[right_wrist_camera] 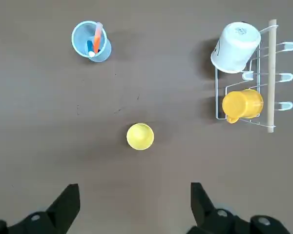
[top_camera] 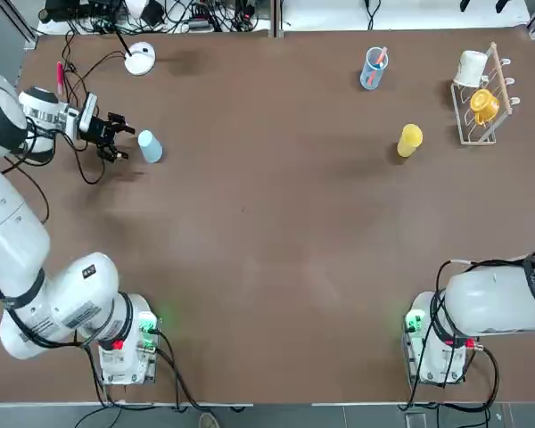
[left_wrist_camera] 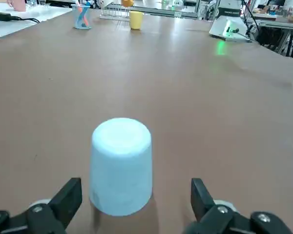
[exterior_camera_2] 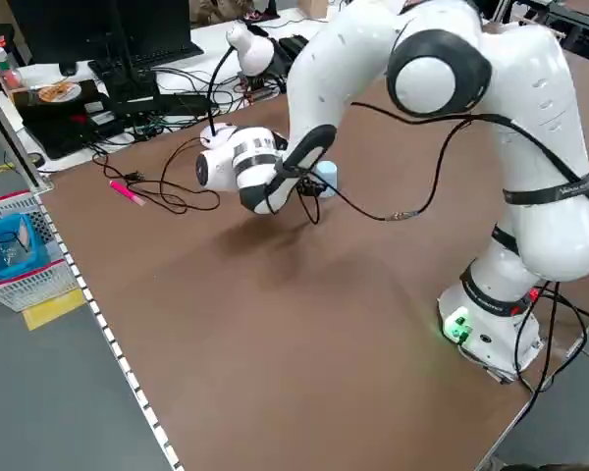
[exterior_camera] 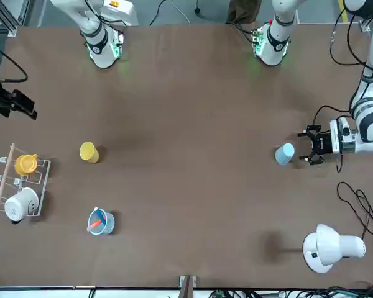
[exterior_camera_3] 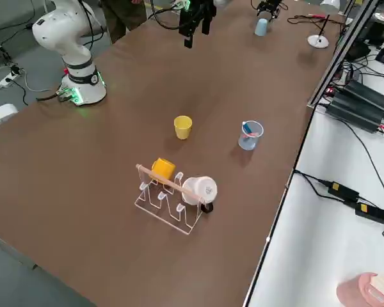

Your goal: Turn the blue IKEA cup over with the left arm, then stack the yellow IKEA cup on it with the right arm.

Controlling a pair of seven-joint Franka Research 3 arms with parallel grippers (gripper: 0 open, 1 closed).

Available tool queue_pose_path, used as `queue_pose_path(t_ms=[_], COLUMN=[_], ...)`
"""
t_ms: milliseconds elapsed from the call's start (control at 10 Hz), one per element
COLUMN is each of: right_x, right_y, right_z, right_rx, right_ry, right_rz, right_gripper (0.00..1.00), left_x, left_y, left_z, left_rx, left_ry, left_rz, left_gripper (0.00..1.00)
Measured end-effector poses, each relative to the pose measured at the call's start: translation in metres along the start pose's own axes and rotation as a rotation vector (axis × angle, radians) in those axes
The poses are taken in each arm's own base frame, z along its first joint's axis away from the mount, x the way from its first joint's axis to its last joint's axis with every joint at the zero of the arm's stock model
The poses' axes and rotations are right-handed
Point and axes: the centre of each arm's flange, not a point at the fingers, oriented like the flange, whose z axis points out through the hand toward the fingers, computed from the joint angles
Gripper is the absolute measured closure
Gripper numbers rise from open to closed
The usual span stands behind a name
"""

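Brown tabletop, two cups apart: the flip looks due, the stack waits

Across the wide brown table (top_camera: 250, 223), neither cup has been put with the other. The blue cup (left_wrist_camera: 121, 165) stands on the robot's left side, well apart from the yellow cup (right_wrist_camera: 140, 137), which is on the right half, nearer the far edge, between the pen cup (top_camera: 373, 69) and the wire rack (top_camera: 499, 80) with its two mugs.

The left gripper (top_camera: 128, 143) is just beside the blue cup, its fingers spread and gripping nothing. Farther off, the right gripper (right_wrist_camera: 136, 185) hangs over the right side of the table, also spread wide and holding nothing.

As for progress, no stacking is done. The blue cup rests on its rim, closed base up, while the yellow one sits mouth up. Since a mouth-up cup nests best in another mouth-up cup, I judge that the turn is still to do — grip, lift, rotate, set down — and then the whole of the right arm's share.

Blue's mouth points down at the table, yellow's at the ceiling; both long axes run vertical — neither cup is lying on its side.
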Motion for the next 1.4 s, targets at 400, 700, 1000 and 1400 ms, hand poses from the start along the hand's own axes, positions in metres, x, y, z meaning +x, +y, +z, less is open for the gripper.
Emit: queue_pose_path(t_ms=[400,700,1000,1400], right_x=[0.000,0.001,0.001,0.001], right_y=[0.000,0.001,0.001,0.001], right_z=[0.001,0.001,0.001,0.001], right_rx=[0.000,0.000,0.000,0.000], right_ry=[-0.002,0.002,0.002,0.001], right_rz=[0.000,0.002,0.002,0.000], right_gripper=[0.00,0.00,0.00,0.00], left_x=[-0.004,-0.014,-0.019,-0.023], left_y=[-0.023,-0.029,-0.033,-0.034], left_z=[0.020,0.049,0.062,0.085], left_rx=[0.004,-0.010,-0.015,-0.040], left_ry=[0.045,0.060,0.062,0.076], left_rz=[0.058,0.094,0.096,0.089], left_gripper=[0.01,0.01,0.01,0.03])
